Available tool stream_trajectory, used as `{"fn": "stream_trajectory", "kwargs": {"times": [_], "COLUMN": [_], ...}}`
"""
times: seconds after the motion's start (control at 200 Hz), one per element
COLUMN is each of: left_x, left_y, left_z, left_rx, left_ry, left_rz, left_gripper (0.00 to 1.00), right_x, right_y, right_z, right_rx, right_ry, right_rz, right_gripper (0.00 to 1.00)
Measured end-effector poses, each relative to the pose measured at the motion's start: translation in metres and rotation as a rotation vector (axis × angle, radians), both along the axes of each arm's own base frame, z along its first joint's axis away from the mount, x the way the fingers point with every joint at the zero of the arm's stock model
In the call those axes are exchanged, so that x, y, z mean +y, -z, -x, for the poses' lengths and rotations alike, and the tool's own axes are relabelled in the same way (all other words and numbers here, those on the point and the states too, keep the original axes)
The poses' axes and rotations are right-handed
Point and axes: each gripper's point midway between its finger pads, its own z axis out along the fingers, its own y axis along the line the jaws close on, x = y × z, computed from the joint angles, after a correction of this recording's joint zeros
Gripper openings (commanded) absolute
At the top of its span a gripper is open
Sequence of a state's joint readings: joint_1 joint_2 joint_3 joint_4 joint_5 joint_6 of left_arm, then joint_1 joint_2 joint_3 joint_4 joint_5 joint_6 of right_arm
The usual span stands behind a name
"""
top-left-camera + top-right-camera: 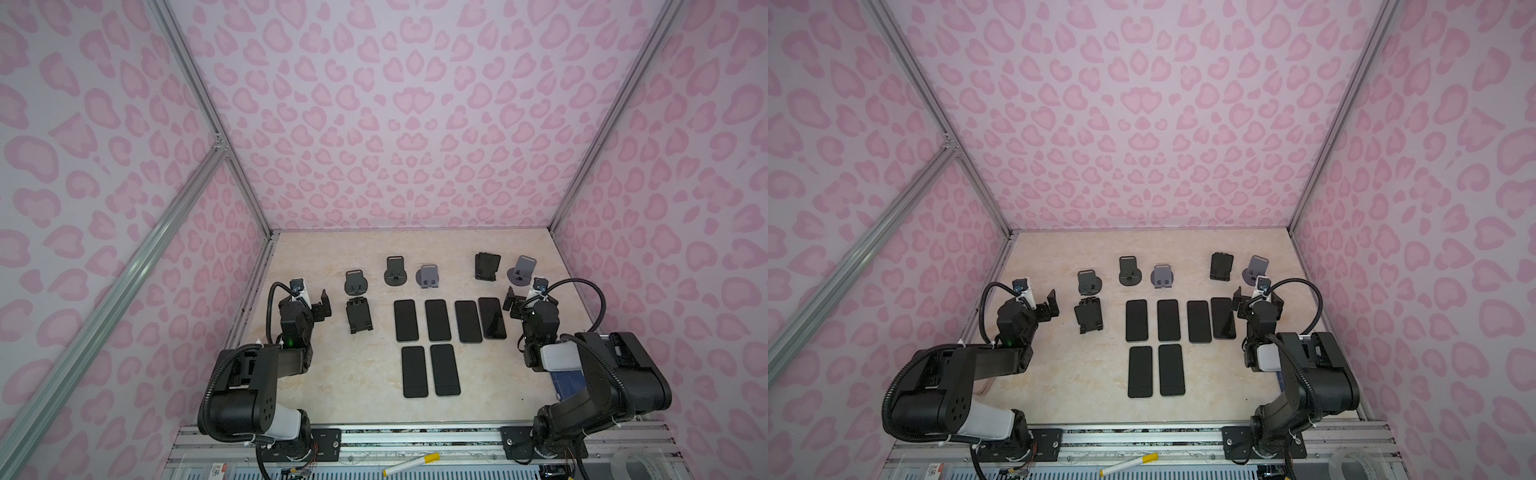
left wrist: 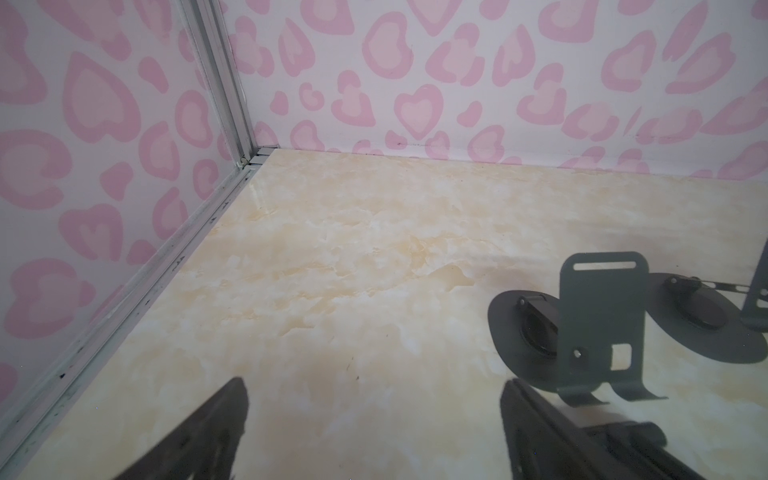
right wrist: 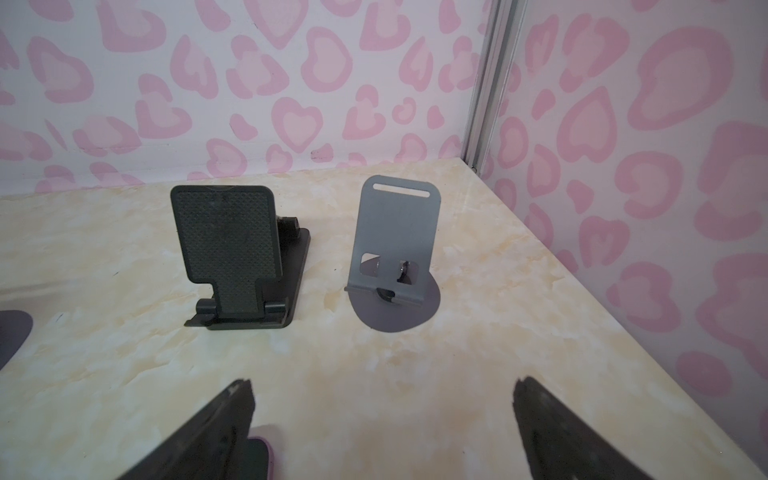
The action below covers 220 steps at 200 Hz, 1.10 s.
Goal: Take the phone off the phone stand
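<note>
Left arm [image 1: 249, 386], at 7 o'clock in both top views: matte black housings, a white-grey shell [image 1: 284, 422] wrapping the base link, small round holes dotting one side. Ribbed black conduit [image 1: 270, 311] is running to a white wrist camera mount [image 1: 305, 296]. A green light [image 1: 289, 343] is glowing mid-arm.

Right arm [image 1: 615, 374], at 5 o'clock: same black casing, pale grey block [image 1: 559, 357], matching conduit [image 1: 602, 305].

Left gripper [image 2: 374, 382] and right gripper [image 3: 382, 380] are showing dark, wedge-shaped fingers.

Black base plates [image 1: 328, 444] are carrying silver screws.
</note>
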<state>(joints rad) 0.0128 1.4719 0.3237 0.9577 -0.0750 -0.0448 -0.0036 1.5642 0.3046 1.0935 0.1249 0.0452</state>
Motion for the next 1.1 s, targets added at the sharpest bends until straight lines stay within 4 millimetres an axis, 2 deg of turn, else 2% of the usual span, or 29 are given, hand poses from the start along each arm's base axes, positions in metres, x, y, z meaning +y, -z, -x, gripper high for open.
{"fn": "stream_trajectory", "kwargs": {"times": [1.1], "left_x": [0.0], "left_y": [0.0], "left_z": [0.0], "left_rx": [0.0], "left_ry": [0.0], "left_rz": [0.0], "left_gripper": [0.98], "right_x": [0.0057], "right_y": [0.0021], "right_z": [-0.0008], "right_rx": [0.012], "right_ry": [-0.014], "right_rz": [0.005], "right_gripper": [1.0]}}
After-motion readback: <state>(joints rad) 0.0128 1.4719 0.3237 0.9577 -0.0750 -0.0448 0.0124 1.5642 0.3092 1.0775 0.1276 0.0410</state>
